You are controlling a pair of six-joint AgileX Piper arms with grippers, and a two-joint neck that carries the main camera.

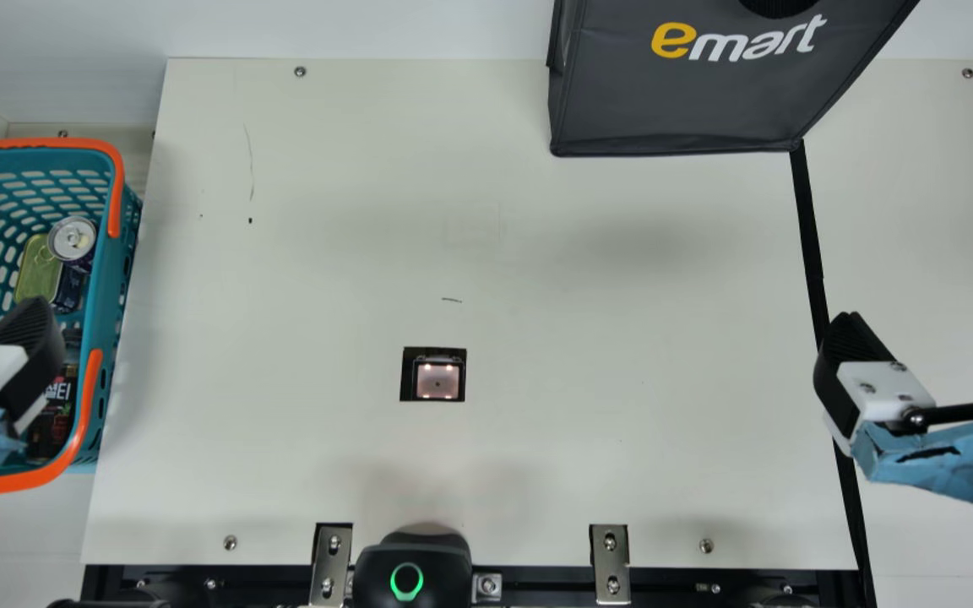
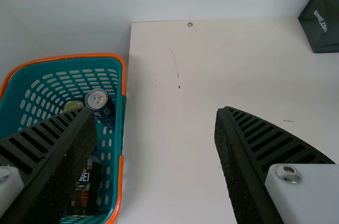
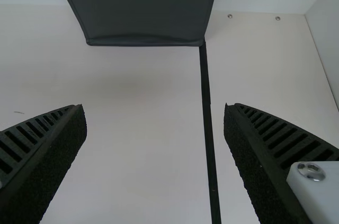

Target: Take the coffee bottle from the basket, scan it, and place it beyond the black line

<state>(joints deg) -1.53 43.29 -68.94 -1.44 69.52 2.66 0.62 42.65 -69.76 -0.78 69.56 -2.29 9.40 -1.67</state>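
Observation:
In the main view my left gripper (image 1: 30, 350) is over the basket (image 1: 96, 338), partly covering the dark coffee bottle (image 1: 51, 426) inside. The left wrist view has that gripper (image 2: 156, 112) open with nothing between its fingers; the bottle (image 2: 86, 188) lies in the basket (image 2: 121, 123), partly behind one finger. My right gripper (image 1: 926, 333) is over the black line (image 1: 809, 228) at the right. Seen from its own wrist, this gripper (image 3: 156, 108) is open and empty, with the line (image 3: 207, 107) running between its fingers. The scanner window (image 1: 437, 380) is set in the mid-table.
A can (image 1: 73, 240) and a greenish tin (image 1: 37, 268) are also in the basket. A dark grey bag (image 1: 681, 101) stands at the back, its corner by the line's far end. A black device with a green ring (image 1: 406, 574) sits at the near edge, between metal brackets.

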